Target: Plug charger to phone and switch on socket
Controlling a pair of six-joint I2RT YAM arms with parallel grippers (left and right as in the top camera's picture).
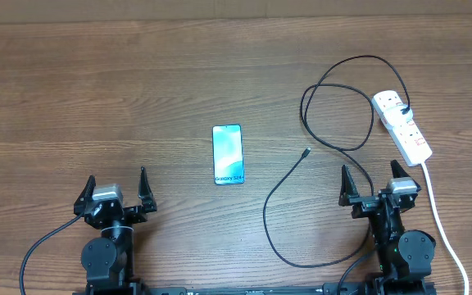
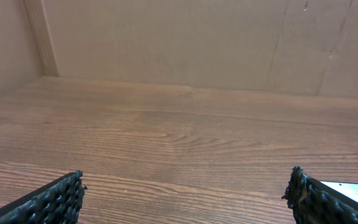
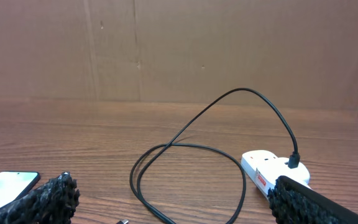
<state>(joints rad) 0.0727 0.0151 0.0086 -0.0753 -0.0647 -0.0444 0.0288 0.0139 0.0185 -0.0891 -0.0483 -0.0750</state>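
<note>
I see my left jaws and right jaws released and empty. The phone [image 1: 228,154] lies screen up on the surface [image 1: 97,82]. The charger [image 1: 305,153] is plugged into the socket [image 1: 402,124] at far right, its connector loose right of the phone.

A robot-lab setup: wood-grain table [image 1: 138,82] (cardboard backdrop [image 3: 229,50] behind).

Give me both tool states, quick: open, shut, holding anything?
Left tool: open, holding nothing.
Right tool: open, holding nothing.
</note>
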